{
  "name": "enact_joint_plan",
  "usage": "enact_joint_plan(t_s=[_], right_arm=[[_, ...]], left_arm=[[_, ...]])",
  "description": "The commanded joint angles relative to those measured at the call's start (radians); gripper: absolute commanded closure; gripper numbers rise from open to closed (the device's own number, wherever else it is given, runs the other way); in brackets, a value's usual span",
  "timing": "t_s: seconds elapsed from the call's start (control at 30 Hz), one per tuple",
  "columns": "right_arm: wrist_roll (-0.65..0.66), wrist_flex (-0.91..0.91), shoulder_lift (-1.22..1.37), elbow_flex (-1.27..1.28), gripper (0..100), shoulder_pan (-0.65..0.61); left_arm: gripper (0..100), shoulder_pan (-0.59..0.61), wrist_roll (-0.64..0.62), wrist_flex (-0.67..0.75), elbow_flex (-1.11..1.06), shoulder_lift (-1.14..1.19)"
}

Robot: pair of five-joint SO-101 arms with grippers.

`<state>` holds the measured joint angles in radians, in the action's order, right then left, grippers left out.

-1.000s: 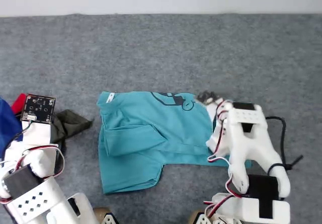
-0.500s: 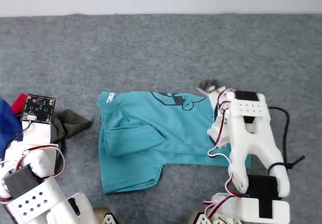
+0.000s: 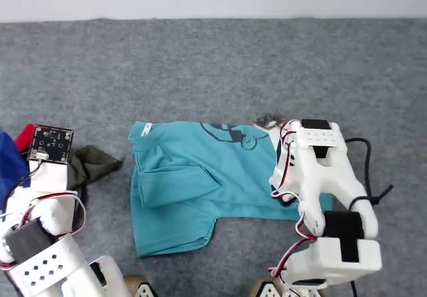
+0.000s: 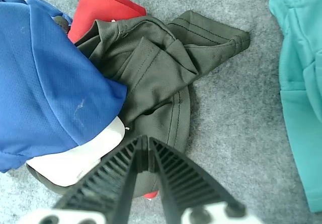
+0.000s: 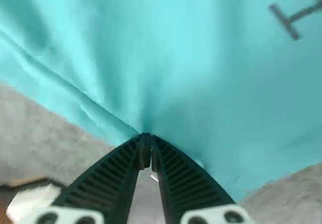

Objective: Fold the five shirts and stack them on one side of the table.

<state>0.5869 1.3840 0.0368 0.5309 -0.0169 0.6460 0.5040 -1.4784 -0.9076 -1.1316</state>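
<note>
A teal shirt (image 3: 200,177) lies spread in the middle of the grey table, one sleeve folded inward. My right gripper (image 3: 268,121) sits at the shirt's near edge, toward the right. In the right wrist view the gripper (image 5: 145,142) is shut, pinching a fold of teal fabric (image 5: 166,58). My left gripper (image 4: 144,146) is shut and hovers over a crumpled dark olive shirt (image 4: 156,68) with nothing between its fingers. A blue shirt (image 4: 40,78) and a red shirt (image 4: 108,0) lie in the same heap, at the table's left edge (image 3: 10,157).
A white piece (image 4: 80,156) pokes out under the blue shirt. The left arm's body (image 3: 40,243) takes up the near left corner. The right arm's base (image 3: 333,250) stands at the near right. Bare grey carpet (image 3: 213,63) stretches across the far half.
The right arm has shifted a little to the left and farther from its base, taking the pinched fabric with it. The left arm has stayed still.
</note>
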Motion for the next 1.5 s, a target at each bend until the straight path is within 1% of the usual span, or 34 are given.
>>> enact_joint_plan(t_s=[0.0,0.13,0.27,0.43,0.63,0.77,0.87,0.97,1.17,1.27,1.37,1.47], right_arm=[[-0.002,0.085,-0.035,-0.034,99.0,-0.010],[0.002,0.122,-0.056,-0.038,99.0,-0.010],[0.002,0.114,-0.099,-0.040,99.0,-0.010],[-0.008,0.027,-0.140,-0.032,99.0,-0.010],[-0.008,-0.064,-0.035,0.020,99.0,-0.008],[-0.008,-0.021,0.031,0.041,99.0,-0.010],[-0.008,0.008,0.028,0.038,99.0,-0.010],[-0.008,0.019,-0.022,0.037,99.0,-0.010],[0.002,0.076,-0.208,0.037,99.0,0.001],[0.006,0.108,-0.274,0.041,99.0,0.038],[0.078,0.102,-0.274,0.043,99.0,0.122],[0.135,0.042,-0.222,0.044,99.0,0.211]], left_arm=[[98,0.000,0.006,0.025,0.013,-0.008],[98,0.000,0.006,0.037,0.010,-0.008],[98,0.000,0.006,0.055,0.012,-0.008],[98,0.000,0.006,0.058,0.013,-0.008],[98,0.000,0.006,0.057,0.013,-0.008],[98,0.000,0.006,0.054,0.013,-0.008],[98,0.000,0.006,0.058,0.013,-0.008],[98,0.000,0.006,0.058,0.013,-0.008],[98,0.000,0.006,0.058,0.013,-0.008],[98,0.000,0.006,0.058,0.013,-0.008],[98,0.000,0.006,0.058,0.013,-0.008],[98,0.000,0.006,0.058,0.013,-0.008]])
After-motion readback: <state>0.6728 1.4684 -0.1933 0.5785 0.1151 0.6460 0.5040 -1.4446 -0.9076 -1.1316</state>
